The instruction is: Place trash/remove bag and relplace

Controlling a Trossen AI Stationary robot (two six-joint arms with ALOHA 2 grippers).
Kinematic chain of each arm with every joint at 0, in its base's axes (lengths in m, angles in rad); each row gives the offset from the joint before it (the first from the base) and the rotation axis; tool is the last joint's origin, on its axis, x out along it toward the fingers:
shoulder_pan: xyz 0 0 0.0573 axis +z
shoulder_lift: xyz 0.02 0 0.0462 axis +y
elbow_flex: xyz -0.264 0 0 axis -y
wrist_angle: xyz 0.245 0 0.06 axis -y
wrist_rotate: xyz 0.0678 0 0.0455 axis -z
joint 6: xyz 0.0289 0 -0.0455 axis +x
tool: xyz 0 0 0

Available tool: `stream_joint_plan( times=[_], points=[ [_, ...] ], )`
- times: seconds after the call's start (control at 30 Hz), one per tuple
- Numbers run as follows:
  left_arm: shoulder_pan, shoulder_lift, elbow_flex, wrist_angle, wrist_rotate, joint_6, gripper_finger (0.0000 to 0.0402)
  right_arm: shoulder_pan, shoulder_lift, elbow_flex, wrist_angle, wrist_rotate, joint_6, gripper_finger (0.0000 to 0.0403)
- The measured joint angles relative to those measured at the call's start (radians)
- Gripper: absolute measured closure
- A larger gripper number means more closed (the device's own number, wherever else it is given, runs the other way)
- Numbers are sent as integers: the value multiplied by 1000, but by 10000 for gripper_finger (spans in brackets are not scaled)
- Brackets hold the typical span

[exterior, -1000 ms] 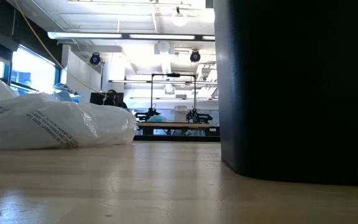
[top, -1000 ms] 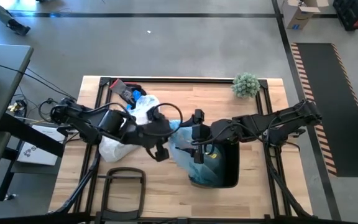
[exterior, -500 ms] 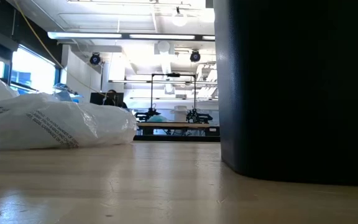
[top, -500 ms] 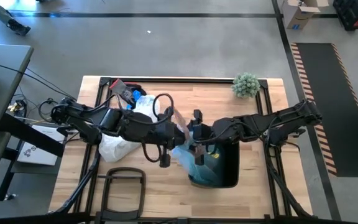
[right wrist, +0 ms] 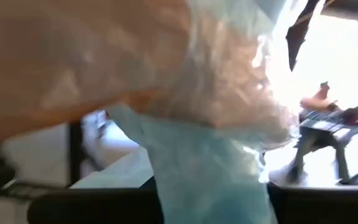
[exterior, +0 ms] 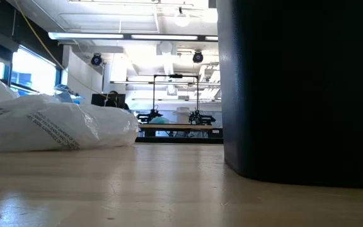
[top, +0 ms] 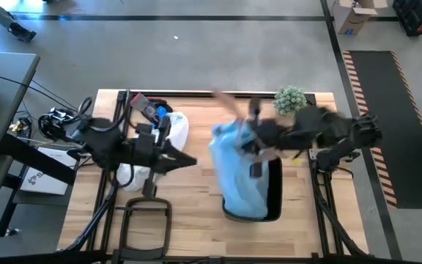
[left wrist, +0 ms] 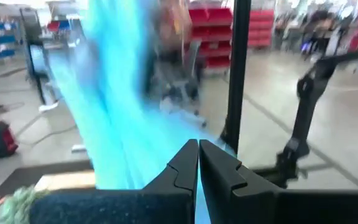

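Observation:
The light-blue bag is pulled up tall out of the black bin, its lower part still inside. My right gripper is raised beside the bag's top and is shut on it; a reddish blur streaks off above it. In the right wrist view the bag fills the picture under an orange-brown blur, and I cannot tell whether that is trash. My left gripper is shut on nothing and points level at the bag from the table's left, apart from it. My right gripper has the bag by its upper part, coming at it level from the table's right. The plastic hides the fingers, so the kind of hold does not show. The bag hangs below the gripper, drawn long, with its lower end in the bin.
A whiter plastic bag lies at the left behind my left arm, also in the low view. A small green plant stands at the far right corner. A black frame sits at the near edge. The bin fills the low view's right.
My right gripper has risen and gone toward the far edge with the bag's top, drawing the bag up out of the bin; its lower part has stayed inside. My left gripper has drawn back toward the table's left and risen, tipping up to level, away from the bag.

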Motion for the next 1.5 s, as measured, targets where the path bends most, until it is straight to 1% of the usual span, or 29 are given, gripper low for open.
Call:
stream_joint_plan(
  times=[0.1,0.2,0.33,0.47,0.6,0.7,0.77,0.87,0.93,1.0,1.07,1.13,1.27,1.33,1.43,1.5],
  points=[
    [-42,5,-7,-73,-79,-1,402,0,0,119,-2,56,-79,403],
    [-58,27,-44,-105,-140,6,402,-3,-2,227,1,72,-129,403],
    [-61,68,-107,-95,-157,31,402,-5,-3,329,29,72,-186,403],
    [-48,124,-129,-73,-184,67,402,-20,-1,349,185,70,-298,403],
    [-47,157,-130,-60,-227,102,402,-89,29,349,334,70,-414,403],
    [-52,158,-129,-59,-247,92,402,-171,67,348,371,64,-417,403],
    [-65,157,-129,-69,-270,74,402,-228,94,348,354,55,-359,403],
    [-93,147,-129,-120,-353,8,402,-323,131,348,254,16,-188,403],
    [-111,128,-129,-191,-401,-75,402,-396,157,348,134,-48,-73,403],
    [-128,114,-128,-290,-434,-172,402,-464,184,348,24,-113,-9,403],
    [-147,112,-127,-394,-459,-272,402,-520,209,347,-55,-141,29,403],
    [-165,113,-129,-488,-489,-364,402,-569,221,347,-136,-145,38,403],
    [-208,119,-129,-627,-568,-542,402,-649,226,348,-340,-138,58,403],
    [-229,123,-129,-680,-609,-627,402,-682,228,348,-460,-138,92,403],
    [-255,121,-129,-749,-667,-747,402,-728,220,348,-686,-154,169,403],
    [-272,121,-129,-796,-695,-811,402,-753,219,348,-846,-152,177,403]
  ],
)
